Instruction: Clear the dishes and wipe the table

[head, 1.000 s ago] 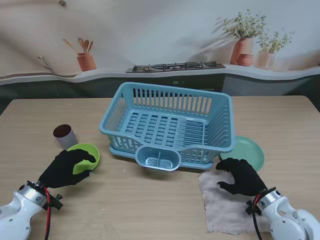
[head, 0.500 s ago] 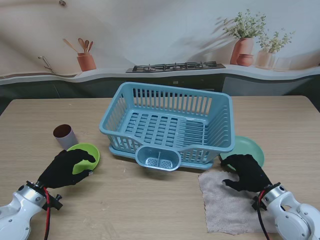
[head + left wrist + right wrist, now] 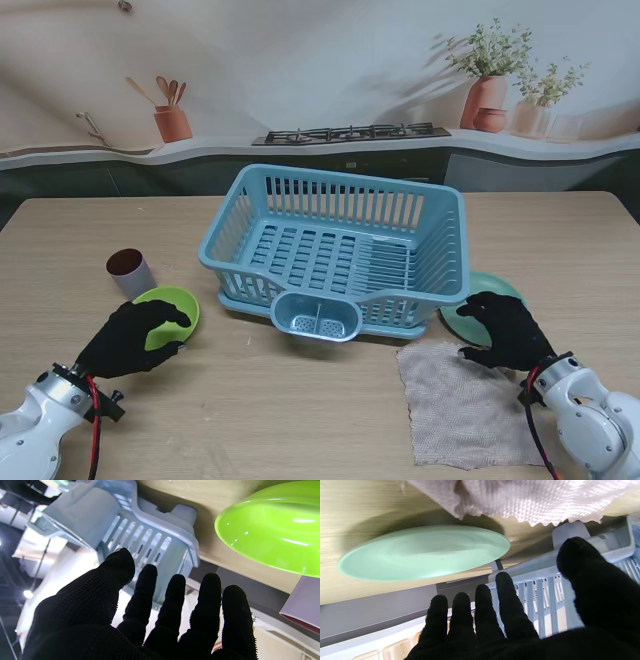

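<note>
A wooden table (image 3: 300, 410) carried everything in the stand's view, with a light-blue plastic dish rack (image 3: 340, 250) at its centre, slatted walls upright and a small cutlery cup (image 3: 315, 318) fixed to the side nearer to me. The rack held no dishes.

At about five o'clock from the rack, a beige waffle-weave cloth (image 3: 460, 410) lay flat on the table, just beside the rack's tray. At four o'clock, a pale green plate (image 3: 495, 290) sat against the rack's right corner, partly covered by the black-gloved right hand (image 3: 503, 330). That hand hovered over the plate's near edge with fingers spread and grasping nothing; the right wrist view showed the plate (image 3: 425, 551) apart from the fingertips (image 3: 503, 580), with the cloth (image 3: 520, 497) and rack wall (image 3: 545, 597) alongside.

At eight o'clock from the rack, a lime-green bowl (image 3: 175, 303) rested on the table. The gloved left hand (image 3: 130, 338) was draped over the bowl's near rim, fingers curved; whether it actually touched the bowl could not be told from the stand's view. The left wrist view showed the fingers (image 3: 175, 592) splayed and released, the bowl (image 3: 270, 532) clear of them.

At nine o'clock, a small grey cup (image 3: 130, 270) with a dark reddish inside stood just beside the bowl.
</note>
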Robot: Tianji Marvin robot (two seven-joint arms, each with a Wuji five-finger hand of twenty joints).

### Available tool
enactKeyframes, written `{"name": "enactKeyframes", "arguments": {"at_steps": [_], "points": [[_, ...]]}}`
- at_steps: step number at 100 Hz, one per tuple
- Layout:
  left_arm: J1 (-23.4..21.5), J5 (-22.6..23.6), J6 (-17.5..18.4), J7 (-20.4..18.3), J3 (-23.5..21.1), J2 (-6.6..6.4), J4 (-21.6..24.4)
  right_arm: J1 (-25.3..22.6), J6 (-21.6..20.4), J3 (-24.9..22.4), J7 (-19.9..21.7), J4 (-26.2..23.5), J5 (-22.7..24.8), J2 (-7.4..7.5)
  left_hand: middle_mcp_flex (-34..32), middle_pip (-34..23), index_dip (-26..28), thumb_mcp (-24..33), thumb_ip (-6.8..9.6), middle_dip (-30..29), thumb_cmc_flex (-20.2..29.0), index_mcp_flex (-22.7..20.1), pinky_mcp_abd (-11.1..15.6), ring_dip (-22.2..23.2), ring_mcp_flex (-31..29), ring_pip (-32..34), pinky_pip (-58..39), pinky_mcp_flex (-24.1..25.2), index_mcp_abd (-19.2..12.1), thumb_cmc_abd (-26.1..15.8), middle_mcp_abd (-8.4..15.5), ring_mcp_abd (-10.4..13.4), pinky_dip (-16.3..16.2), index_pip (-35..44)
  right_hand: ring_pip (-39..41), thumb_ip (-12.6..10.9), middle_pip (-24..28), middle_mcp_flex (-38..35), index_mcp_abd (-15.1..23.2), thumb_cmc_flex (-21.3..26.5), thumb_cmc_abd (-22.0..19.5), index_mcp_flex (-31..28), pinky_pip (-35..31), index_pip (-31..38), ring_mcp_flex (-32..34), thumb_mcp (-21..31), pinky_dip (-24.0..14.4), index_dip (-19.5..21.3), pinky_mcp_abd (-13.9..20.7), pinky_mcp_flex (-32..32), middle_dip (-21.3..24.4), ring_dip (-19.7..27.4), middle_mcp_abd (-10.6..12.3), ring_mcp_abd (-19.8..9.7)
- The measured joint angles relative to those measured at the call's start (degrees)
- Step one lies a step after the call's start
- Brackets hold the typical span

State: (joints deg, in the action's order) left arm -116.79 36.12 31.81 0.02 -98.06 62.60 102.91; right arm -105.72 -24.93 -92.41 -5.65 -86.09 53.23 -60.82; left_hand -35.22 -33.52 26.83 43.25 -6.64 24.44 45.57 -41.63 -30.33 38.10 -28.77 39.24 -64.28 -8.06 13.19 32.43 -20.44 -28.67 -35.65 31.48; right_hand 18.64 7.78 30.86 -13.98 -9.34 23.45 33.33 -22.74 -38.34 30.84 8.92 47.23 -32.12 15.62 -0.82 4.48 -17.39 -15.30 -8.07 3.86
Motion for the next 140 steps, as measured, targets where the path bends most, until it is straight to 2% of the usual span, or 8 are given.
{"name": "enactKeyframes", "arguments": {"at_steps": [23, 48, 79, 94, 112, 120, 140], "points": [[-0.2, 0.0, 0.0, 0.0, 0.0, 0.0, 0.0, 2.4, 3.4, 1.7, -0.8, 3.1, 1.7, 0.43, 0.0, 0.0, 0.0, 0.0, 0.0, 0.0, 0.0, 0.0, 0.0, 0.0, 0.0, -0.3, 0.2, 0.2, 0.0, 0.0, 0.4, 0.0, 0.5, 0.0, -6.8, 0.0, -4.7, 1.4, 0.2, -0.6, -0.7, 0.9, 7.8, -4.7, -1.0, -1.6, -4.8, -1.4, 0.8, 0.7, 2.3, 0.9, 0.9, -1.3], [-0.2, 0.0, 0.0, -0.1, 0.0, 0.0, 0.0, 4.9, 7.8, 4.3, -1.1, 5.9, 1.6, 0.62, 0.0, 0.0, 0.0, -0.1, 0.0, 0.0, 0.0, 0.0, 0.0, 0.0, 0.0, -0.3, 0.7, 0.2, -0.6, 0.0, 0.4, 0.0, 0.6, 0.0, -10.0, 0.0, -8.8, 2.0, 1.2, -1.3, -1.4, 1.6, 11.4, -6.2, -1.5, -2.9, -8.0, -2.3, 1.4, 1.1, 3.4, 0.9, 1.1, -2.0], [-0.3, 0.1, 0.0, 0.0, -0.1, 0.0, 0.0, 6.6, 11.9, 6.8, -0.9, 8.3, 0.6, 0.62, 0.0, 0.1, 0.0, -0.2, 0.0, 0.0, 0.0, 0.0, 0.0, 0.0, 0.0, -0.3, 0.7, 0.3, -0.6, 0.0, 0.4, 0.1, 0.6, 0.0, -10.5, 0.0, -8.9, 2.0, 1.2, -1.3, -1.4, 1.6, 12.5, -7.1, -1.5, -2.9, -8.7, -2.3, 1.4, 1.1, 3.4, 0.7, 1.4, -2.1], [-0.3, 0.2, 0.0, 0.1, -0.1, 0.0, 0.0, 6.6, 12.7, 7.1, -0.6, 8.5, -0.4, 0.54, 0.0, 0.1, 0.0, -0.2, 0.0, 0.0, 0.0, 0.0, 0.0, 0.0, 0.0, -0.3, 0.7, 0.3, -0.6, 0.0, 0.4, 0.1, 0.6, 0.0, -10.5, 0.0, -8.9, 2.0, 1.8, -1.3, -1.4, 2.7, 12.5, -7.3, -1.5, -1.3, -10.6, -3.1, 1.4, 1.1, 2.7, -0.1, 1.6, -2.1], [-0.3, 0.0, -0.1, -0.1, -0.1, 0.0, 0.0, 6.5, 14.1, 7.0, 0.0, 8.2, -3.0, 0.23, 0.0, 0.1, 0.0, -0.8, 0.0, 0.0, 0.1, 0.0, 0.0, 0.0, 0.0, -0.3, 0.7, 0.3, -0.6, 0.0, 0.4, 0.1, 0.6, 0.0, -6.3, 0.0, -3.2, 2.0, 1.9, -1.1, -1.8, 2.7, 12.4, -7.4, -1.5, 3.4, -12.8, -3.2, 1.4, -0.1, 1.4, -1.0, 2.0, -2.1], [-0.3, 0.0, -0.1, -0.1, -0.1, 0.0, 0.0, 6.4, 14.8, 7.0, 0.2, 8.1, -4.2, 0.0, 0.0, 0.1, 0.0, -0.8, -0.01, 0.0, 0.1, 0.0, 0.0, 0.0, 0.0, -0.3, 0.7, 0.3, -0.6, 0.0, 0.4, 0.1, 0.6, 0.0, -4.0, 0.0, -2.5, 2.0, 1.6, -0.2, -2.4, 2.7, 12.3, -7.4, -1.5, 3.4, -12.8, -3.2, 1.4, -0.7, 1.4, -1.1, 2.3, -2.1], [-0.3, 0.0, -0.2, 0.0, 0.0, 0.0, 0.0, 6.3, 15.9, 6.9, 0.6, 7.7, -6.0, -0.37, 0.0, 0.2, 0.0, -0.8, -0.01, 0.0, 0.1, 0.0, 0.0, 0.0, 0.0, -0.3, 0.7, 0.3, -0.6, 0.0, 0.4, 0.1, 0.6, 0.0, 0.0, 0.0, -1.8, -0.8, 0.0, 6.7, -4.2, 1.6, 11.3, -7.8, 0.2, 3.4, -12.8, -4.8, 0.6, -2.9, 1.5, -1.1, 2.5, -2.1]]}}
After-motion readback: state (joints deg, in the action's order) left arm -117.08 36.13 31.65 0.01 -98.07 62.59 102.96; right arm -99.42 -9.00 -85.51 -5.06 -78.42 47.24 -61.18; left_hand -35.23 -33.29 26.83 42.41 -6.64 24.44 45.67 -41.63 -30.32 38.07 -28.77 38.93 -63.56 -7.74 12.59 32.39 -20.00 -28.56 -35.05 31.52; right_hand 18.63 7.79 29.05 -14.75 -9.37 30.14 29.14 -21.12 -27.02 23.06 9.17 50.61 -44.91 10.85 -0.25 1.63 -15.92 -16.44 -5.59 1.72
